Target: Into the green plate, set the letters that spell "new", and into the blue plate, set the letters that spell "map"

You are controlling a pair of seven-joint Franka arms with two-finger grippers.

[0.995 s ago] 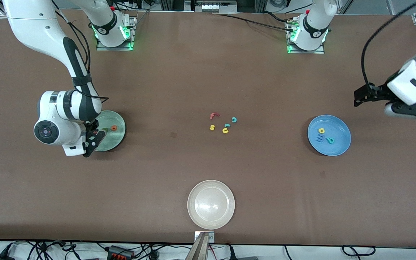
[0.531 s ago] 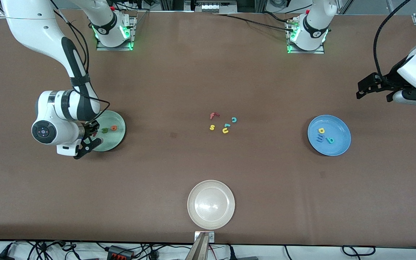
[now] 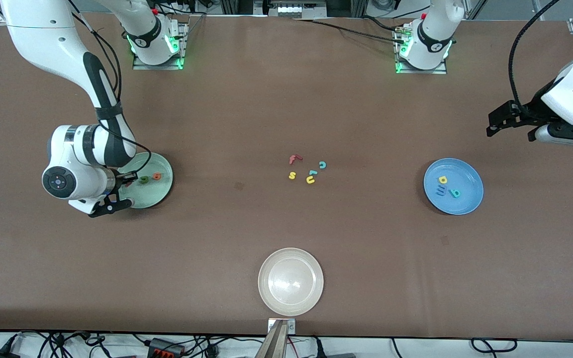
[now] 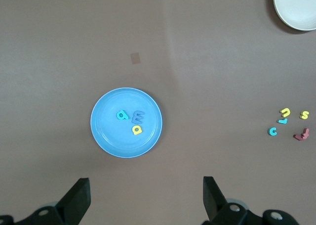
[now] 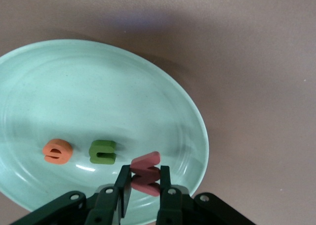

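Over the green plate (image 3: 159, 191), toward the right arm's end of the bench (image 3: 286, 109): right gripper (image 5: 144, 189) clamped on the reddish-pink w (image 5: 146, 173), just above the glazed mint surface, beside the dark green n (image 5: 103, 152) and orange e (image 5: 58, 151). Risk: light foam sticking to a finger on release, or tumbling off the shallow rim. Mid-bench: spare red f (image 3: 294, 159), yellow s (image 3: 292, 175), yellow u (image 3: 310, 180), teal c (image 3: 322, 164). Nearer the front camera: glossy whitish-beige plate (image 3: 266, 293). Toward the left arm's end: smooth blue plate (image 3: 468, 204) holding blue m (image 3: 440, 189), yellow a (image 3: 442, 180), teal p (image 3: 454, 193). Left gripper (image 4: 145, 200) waiting, fingers wide apart, empty.
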